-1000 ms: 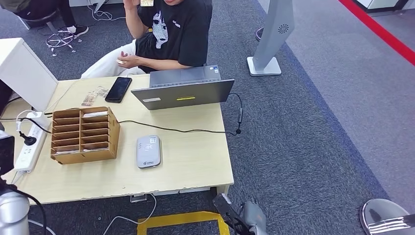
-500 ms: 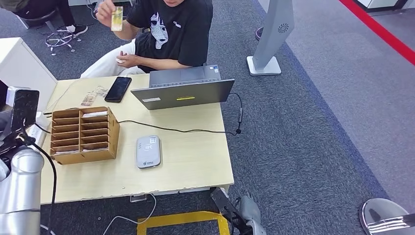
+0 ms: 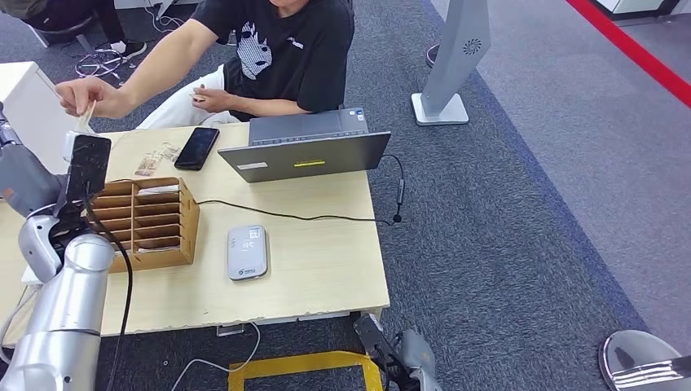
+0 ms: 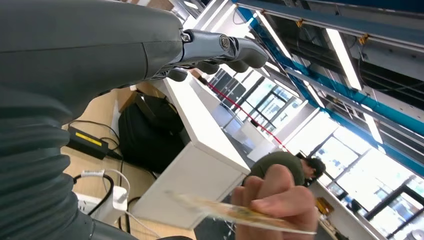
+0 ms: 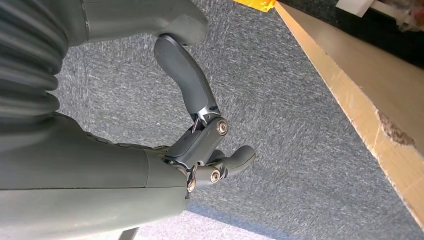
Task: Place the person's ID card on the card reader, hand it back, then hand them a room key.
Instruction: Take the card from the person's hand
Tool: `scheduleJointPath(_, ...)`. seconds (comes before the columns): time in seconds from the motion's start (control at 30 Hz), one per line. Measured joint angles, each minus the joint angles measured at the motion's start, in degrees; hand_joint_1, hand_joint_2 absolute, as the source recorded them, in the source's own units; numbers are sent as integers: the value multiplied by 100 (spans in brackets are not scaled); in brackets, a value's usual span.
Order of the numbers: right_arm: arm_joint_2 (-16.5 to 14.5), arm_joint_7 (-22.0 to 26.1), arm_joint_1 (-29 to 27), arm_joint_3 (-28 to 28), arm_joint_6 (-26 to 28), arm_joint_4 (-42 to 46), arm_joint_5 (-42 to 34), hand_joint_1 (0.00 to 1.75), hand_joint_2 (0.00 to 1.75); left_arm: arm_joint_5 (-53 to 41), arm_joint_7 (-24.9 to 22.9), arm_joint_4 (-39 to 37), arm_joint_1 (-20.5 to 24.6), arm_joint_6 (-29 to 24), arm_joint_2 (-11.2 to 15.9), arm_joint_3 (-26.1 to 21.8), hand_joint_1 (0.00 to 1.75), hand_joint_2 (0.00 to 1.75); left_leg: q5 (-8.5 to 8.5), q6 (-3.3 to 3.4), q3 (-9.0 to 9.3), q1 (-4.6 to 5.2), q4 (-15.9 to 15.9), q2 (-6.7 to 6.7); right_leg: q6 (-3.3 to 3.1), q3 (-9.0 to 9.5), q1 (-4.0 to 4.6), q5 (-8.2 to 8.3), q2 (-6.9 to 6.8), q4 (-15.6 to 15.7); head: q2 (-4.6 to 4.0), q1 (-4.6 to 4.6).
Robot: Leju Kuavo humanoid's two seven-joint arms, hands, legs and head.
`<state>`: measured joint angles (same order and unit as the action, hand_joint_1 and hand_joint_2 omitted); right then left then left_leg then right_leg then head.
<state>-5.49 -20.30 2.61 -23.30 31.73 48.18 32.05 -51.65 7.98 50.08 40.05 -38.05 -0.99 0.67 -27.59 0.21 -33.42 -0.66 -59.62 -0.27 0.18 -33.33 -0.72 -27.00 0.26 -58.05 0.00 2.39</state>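
Reaching in from about eleven o'clock of the pale wooden table (image 3: pixel 310 269), the seated person's hand (image 3: pixel 85 98) pinches a thin yellowish ID card (image 4: pixel 240 212) by one end, and you can see it offered toward the robot's raised left hand (image 4: pixel 220 50). In the left wrist view the dark fingers (image 4: pixel 240 52) are extended with nothing between them and the thick grey thumb, so read that hand as empty and spread; the card sits near it but apart, not yet touched. In the head view the silver left arm (image 3: pixel 69 301) rises at the table's nine o'clock side, just beside the brown slotted wooden card holder (image 3: pixel 143 224).

Look at the table's centre for the small grey rounded card reader (image 3: pixel 247 252): it lies flat, with nothing on it, at about three o'clock of the wooden holder and well apart from the card. A grey open laptop (image 3: pixel 305 147) stands at twelve o'clock of the reader, a black cable (image 3: pixel 293 215) running between them, and a black phone (image 3: pixel 197 148) lies at the laptop's nine o'clock.

Your right hand (image 5: pixel 200 150) hangs below the table's front edge over grey carpet (image 5: pixel 300 125), fingers curled inward and holding nothing.
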Motion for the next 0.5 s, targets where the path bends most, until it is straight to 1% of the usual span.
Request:
scheduleJointPath(0.17, -2, -120, -52, 2, -7, 21, 57, 0, 175, 128, -73, 156, -88, 267, -81, 347, 0, 175, 0, 0, -1, 0, 0, 0, 0, 0, 0, 0, 0, 0, 0, -1)
scheduleJointPath(0.37, -2, -198, -101, 8, -29, 68, 133, 0, 175, 141, -208, 407, -159, 390, -117, 652, 0, 175, 0, 0, -2, 0, 0, 0, 0, -1, 0, 0, 0, 0, 0, 0)
scheduleJointPath(0.43, -2, -222, -106, 13, -57, 84, 159, 0, 175, 142, -290, 469, -173, 393, -116, 723, 71, 175, 0, 0, -2, 0, 1, 0, 0, -1, 0, 0, 0, 0, 0, -1)
scheduleJointPath(0.5, -2, -230, -109, 19, -72, 95, 185, 0, 175, 173, -359, 504, -179, 359, -115, 758, 158, 175, 0, 0, -2, 0, 1, 0, 0, -1, 0, 0, -1, -1, 0, 0)
